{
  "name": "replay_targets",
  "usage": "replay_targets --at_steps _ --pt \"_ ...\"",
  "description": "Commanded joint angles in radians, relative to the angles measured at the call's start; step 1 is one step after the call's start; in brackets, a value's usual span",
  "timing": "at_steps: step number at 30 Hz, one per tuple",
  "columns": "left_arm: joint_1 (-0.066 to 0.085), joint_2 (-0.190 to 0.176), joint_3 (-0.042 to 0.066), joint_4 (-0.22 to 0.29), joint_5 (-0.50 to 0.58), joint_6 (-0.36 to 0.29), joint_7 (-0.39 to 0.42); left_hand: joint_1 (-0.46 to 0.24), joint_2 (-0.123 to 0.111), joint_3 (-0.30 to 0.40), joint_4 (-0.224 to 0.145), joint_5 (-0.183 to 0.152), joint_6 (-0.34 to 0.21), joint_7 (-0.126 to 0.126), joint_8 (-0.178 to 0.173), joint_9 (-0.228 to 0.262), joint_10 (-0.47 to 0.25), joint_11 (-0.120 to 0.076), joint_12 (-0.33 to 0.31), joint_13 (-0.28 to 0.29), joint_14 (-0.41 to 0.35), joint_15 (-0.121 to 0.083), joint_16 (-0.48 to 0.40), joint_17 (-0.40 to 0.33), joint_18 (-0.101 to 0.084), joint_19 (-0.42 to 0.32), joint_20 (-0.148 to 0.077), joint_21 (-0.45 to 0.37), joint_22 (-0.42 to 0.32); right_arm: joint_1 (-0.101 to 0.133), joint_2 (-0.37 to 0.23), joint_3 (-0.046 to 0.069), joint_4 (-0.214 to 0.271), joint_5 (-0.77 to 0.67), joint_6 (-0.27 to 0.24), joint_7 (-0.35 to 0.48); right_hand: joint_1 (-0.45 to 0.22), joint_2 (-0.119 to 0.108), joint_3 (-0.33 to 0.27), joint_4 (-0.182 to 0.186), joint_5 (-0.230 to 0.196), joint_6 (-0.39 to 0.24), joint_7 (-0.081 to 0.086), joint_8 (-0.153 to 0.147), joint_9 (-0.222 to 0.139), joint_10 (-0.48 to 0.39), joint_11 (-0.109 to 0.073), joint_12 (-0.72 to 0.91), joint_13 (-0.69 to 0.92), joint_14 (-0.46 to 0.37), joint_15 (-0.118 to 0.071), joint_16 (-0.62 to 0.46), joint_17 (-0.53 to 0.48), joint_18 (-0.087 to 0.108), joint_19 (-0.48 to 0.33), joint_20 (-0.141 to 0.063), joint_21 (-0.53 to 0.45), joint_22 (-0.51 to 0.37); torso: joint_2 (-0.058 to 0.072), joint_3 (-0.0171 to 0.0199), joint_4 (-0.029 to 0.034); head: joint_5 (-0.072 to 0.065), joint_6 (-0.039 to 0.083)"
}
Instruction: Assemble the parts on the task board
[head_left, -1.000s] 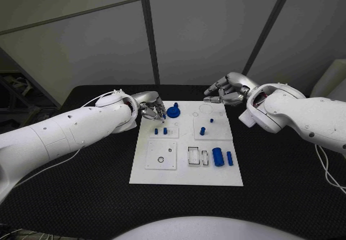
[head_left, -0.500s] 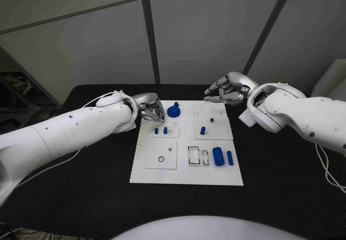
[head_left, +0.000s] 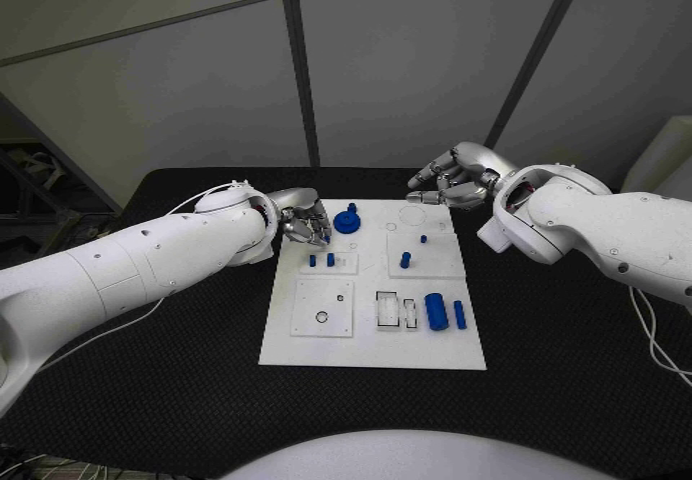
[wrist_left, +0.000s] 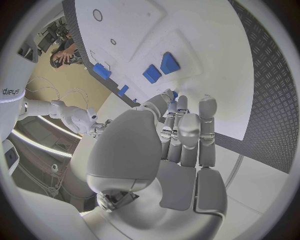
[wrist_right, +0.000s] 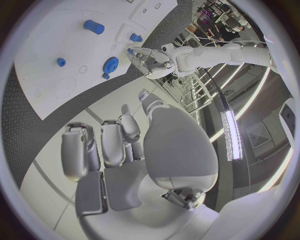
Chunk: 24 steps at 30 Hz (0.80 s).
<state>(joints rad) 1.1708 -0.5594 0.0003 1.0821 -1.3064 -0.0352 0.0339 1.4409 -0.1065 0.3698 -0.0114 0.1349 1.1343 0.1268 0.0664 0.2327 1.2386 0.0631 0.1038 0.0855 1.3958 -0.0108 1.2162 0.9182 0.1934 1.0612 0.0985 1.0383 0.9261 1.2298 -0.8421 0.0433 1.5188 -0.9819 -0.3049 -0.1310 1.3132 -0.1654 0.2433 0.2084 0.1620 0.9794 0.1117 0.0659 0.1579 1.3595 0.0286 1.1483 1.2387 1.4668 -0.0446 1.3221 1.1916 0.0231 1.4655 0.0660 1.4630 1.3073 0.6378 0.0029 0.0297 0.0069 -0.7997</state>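
The white task board (head_left: 368, 345) lies mid-table. A blue gear (head_left: 346, 222) with a separate small blue part just behind it sits near the board's far left corner. My left hand (head_left: 306, 224) is just left of the gear with its fingers curled in. In the left wrist view a sliver of blue shows past the fingertips (wrist_left: 178, 107), and I cannot tell whether they touch the gear. My right hand (head_left: 456, 182) hovers off the board's far right corner, fingers curled, holding nothing. The right wrist view shows the gear (wrist_right: 111, 65) beside my left hand (wrist_right: 151, 61).
Two short blue pegs (head_left: 320, 262) stand in the left block, and another peg (head_left: 405, 262) and a small one (head_left: 423, 240) in the right block. A thick blue cylinder (head_left: 436, 312) and a slim one (head_left: 460, 316) lie at the board's right side. Black table (head_left: 173, 380) surrounds the board.
My left hand has shifted very slightly beside the gear. The gear, the other parts and my right hand stay where they were.
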Motion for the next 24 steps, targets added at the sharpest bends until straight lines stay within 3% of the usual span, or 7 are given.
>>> replay_targets --at_steps 1,24 --pt "-0.001 0.003 0.001 -0.004 -0.009 0.025 -0.010 -0.009 -0.001 -0.001 -0.005 -0.003 0.007 0.001 0.003 0.000 0.003 0.002 -0.002 -0.001 0.004 0.001 0.000 -0.001 -0.034 0.006 0.002 0.005 0.000 0.002 0.000 0.001 0.001 -0.002 0.005 0.010 -0.002 0.003 0.001 0.004 0.006 0.007 0.000 0.001 0.002 0.003 -0.001 0.003 0.001 0.026 -0.002 0.000 0.001 0.009 0.032 -0.001 0.003 0.148 0.000 0.0001 0.0006 0.003 0.001" --pt "-0.009 0.016 0.000 -0.030 -0.023 0.035 -0.027 -0.010 -0.005 -0.001 -0.011 -0.010 -0.001 0.004 -0.003 -0.006 -0.002 0.004 -0.006 -0.005 0.005 0.002 0.002 -0.001 -0.034 0.006 0.003 0.006 0.002 0.002 -0.001 0.001 0.002 -0.002 0.004 0.010 -0.001 0.003 0.002 0.005 0.006 0.008 0.000 0.001 0.002 0.002 -0.001 0.002 0.000 0.026 -0.003 -0.001 0.001 0.009 0.032 -0.001 0.002 0.147 0.000 -0.0001 0.0005 0.001 -0.002"
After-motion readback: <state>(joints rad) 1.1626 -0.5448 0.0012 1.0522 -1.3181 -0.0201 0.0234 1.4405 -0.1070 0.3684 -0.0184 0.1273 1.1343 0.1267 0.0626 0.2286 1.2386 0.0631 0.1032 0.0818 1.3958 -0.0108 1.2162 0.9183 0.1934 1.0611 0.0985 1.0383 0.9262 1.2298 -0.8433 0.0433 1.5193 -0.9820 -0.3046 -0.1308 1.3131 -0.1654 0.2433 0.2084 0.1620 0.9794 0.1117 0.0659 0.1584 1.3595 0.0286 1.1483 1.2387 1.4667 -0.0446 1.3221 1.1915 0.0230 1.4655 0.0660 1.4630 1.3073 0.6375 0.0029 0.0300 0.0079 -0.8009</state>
